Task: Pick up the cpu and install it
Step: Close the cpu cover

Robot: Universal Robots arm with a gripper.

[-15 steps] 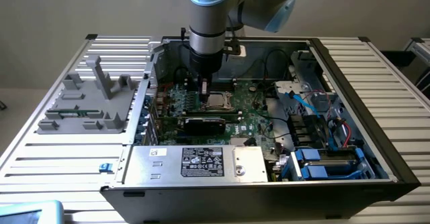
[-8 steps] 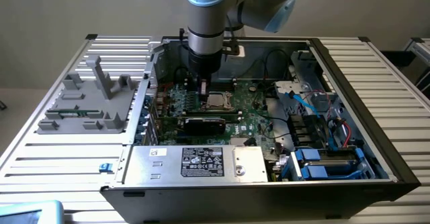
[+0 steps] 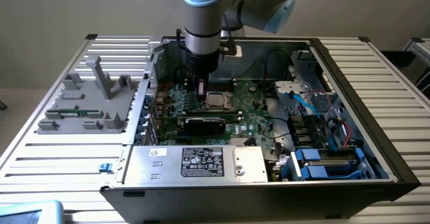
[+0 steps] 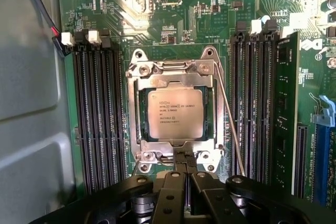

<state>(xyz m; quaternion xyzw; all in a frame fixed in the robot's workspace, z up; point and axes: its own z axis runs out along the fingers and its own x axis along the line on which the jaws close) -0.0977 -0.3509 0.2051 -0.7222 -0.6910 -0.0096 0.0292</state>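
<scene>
Gripper (image 4: 185, 157), jaws pressed together and empty, hangs at the near edge of the metal socket frame (image 4: 173, 69). Up close, the wrist view shows the cpu (image 4: 175, 114) lying flat inside that frame, printed silver top upward, with dark memory slots (image 4: 100, 114) on both sides. The exterior view adds the arm (image 3: 203, 27) reaching down into the open computer case (image 3: 376, 133), which rests on a slatted table (image 3: 54, 153).
</scene>
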